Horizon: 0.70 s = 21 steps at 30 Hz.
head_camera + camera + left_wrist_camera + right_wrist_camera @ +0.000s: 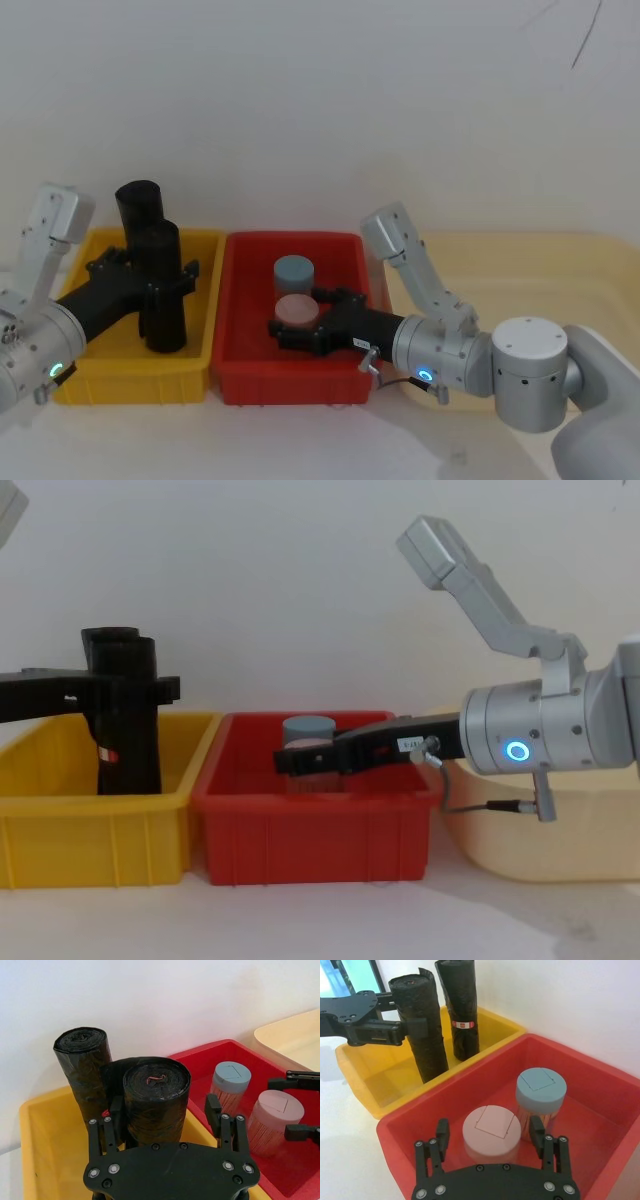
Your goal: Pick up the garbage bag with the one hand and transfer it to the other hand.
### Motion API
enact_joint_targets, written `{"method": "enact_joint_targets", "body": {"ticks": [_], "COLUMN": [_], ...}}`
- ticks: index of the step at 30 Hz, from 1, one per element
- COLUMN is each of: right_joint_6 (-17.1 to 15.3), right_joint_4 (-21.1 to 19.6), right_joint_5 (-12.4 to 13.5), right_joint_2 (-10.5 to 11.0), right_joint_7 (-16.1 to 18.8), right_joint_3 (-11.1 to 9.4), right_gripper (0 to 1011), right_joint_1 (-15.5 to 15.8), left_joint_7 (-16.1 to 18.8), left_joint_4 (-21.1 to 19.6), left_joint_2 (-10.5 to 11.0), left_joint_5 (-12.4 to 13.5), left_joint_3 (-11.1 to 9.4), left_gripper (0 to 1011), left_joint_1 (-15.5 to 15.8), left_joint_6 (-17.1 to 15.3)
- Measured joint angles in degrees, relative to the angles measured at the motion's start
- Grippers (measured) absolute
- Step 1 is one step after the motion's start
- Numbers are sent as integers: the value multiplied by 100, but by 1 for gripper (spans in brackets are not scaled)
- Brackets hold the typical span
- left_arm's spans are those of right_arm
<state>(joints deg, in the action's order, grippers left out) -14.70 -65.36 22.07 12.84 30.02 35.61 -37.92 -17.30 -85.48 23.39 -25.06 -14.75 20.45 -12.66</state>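
The left claw (150,268) is straddling the garbage bag (162,300), fingers spread open on either side of it. The bag is standing upright in the yellow bin (130,385), just in front of a twin roll (138,205). The right claw (298,312) is hovering open around a pink-lidded jar (491,1130) in the red bin (290,385).

The red bin (295,385) is seen from above by the head view, side-on and low by the chest view, and closely from opposite sides by both wrist views.
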Motion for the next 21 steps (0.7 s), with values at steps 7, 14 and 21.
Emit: {"method": "enact_joint_targets", "body": {"ticks": [7, 14, 21], "right_joint_6": [-11, -14, -14], "right_joint_4": [17, 25, 30], "right_joint_5": [-27, -40, -46], "right_joint_2": [-6, -9, -13], "right_joint_7": [18, 25, 29], "right_joint_3": [7, 12, 15], "right_gripper": [845, 658, 651], "right_joint_1": [-3, -4, -4], "left_joint_7": [0, 0, 0], "left_joint_4": [0, 0, 0], "left_joint_2": [0, 0, 0], "left_joint_5": [0, 0, 0], "left_joint_3": [0, 0, 0], "left_gripper": [821, 616, 536], "left_joint_1": [0, 0, 0], "left_joint_6": [0, 0, 0]}}
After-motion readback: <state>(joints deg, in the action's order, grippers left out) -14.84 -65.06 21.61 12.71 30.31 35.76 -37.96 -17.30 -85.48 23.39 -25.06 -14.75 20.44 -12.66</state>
